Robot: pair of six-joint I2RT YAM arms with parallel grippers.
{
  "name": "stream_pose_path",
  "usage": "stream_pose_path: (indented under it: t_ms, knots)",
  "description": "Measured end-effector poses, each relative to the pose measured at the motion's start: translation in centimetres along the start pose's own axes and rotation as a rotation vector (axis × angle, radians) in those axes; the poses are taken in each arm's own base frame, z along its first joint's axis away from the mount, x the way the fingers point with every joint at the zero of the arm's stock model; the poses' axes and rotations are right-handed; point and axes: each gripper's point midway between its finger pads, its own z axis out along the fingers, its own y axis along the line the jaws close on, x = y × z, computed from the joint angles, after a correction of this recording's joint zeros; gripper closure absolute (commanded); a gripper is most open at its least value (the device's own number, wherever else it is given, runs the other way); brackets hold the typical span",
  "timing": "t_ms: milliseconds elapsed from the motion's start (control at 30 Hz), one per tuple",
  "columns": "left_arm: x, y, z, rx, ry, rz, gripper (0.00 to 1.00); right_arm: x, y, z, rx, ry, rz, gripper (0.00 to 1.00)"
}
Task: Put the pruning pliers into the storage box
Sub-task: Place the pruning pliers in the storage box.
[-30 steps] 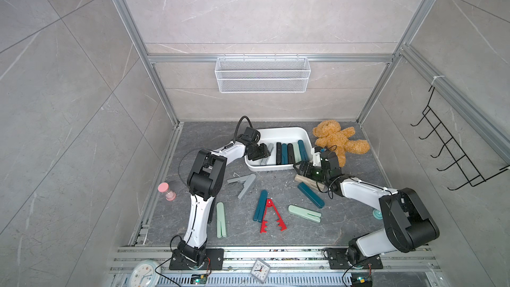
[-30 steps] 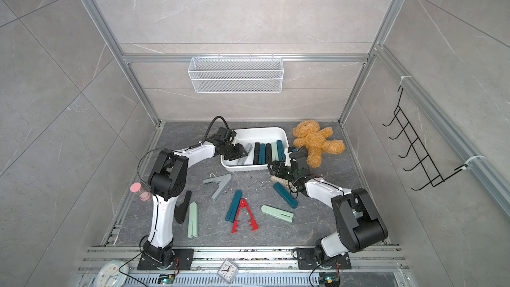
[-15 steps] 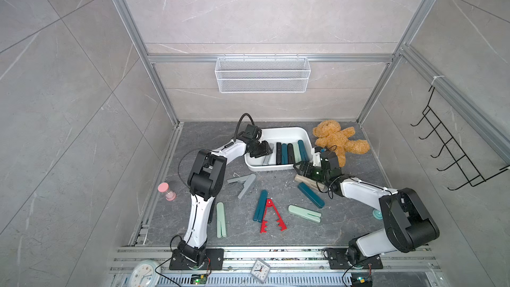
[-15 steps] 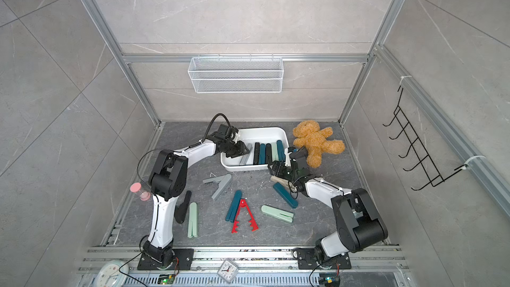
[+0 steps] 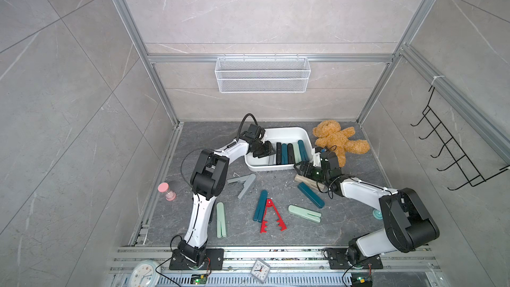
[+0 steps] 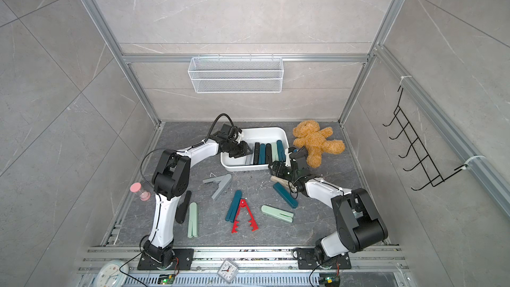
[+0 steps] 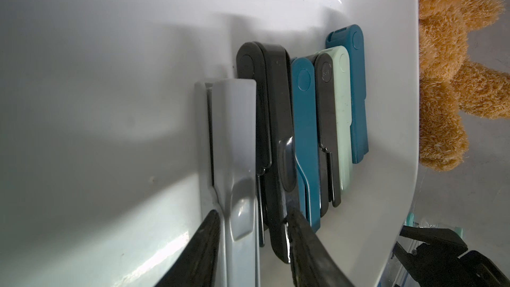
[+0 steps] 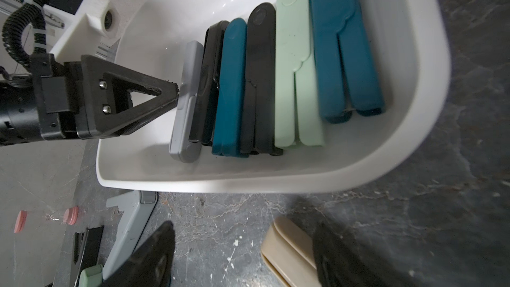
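Straddles grey pliers [image 7: 234, 133] in storage box [image 7: 96, 106] with left gripper [image 7: 252, 216], grip unclear; right gripper [image 8: 244, 230] wide astride beige pliers [image 8: 287, 247].

The left pincer [image 6: 245, 151] reaches into the storage box [image 6: 265, 129], beside a row of pruning pliers [image 6: 266, 153].

**Left gripper closes in a little on the grey pliers**

The left gripper [image 5: 269, 151], inside the storage box [image 5: 288, 135] near its left edge, has brought its jaws slightly closer together over the last second. It seemed to rise a touch as it moved steadily right toward the row. The grey pliers [image 7: 234, 139] between its fingers looked more slanted before. Now they stand on edge, almost parallel with the black pliers [image 7: 276, 92] just beside them, apparently touching
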Motion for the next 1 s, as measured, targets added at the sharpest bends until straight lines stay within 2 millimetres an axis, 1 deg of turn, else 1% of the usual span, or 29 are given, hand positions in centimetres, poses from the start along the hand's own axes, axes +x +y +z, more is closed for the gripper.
stream_pose_path:
  t_ms: [167,433,767,1000]
  knots:
    - [0.4,-0.7,0.3,0.012,0.010,0.011,0.58,0.0,0.0,0.0,0.001,0.001,0.000,0.21]
    - [0.3,-1.4,0.4,0.037,0.005,0.011,0.58,-0.1,0.1,-0.3,0.004,-0.003,0.000,0.21]
    - [0.5,-1.2,0.4,0.034,0.005,0.007,0.57,-0.2,-0.1,-0.6,0.020,-0.007,0.001,0.20]
    - [0.9,-0.6,0.3,0.009,0.004,0.001,0.55,0.0,-0.3,-0.7,0.030,-0.003,0.000,0.20]
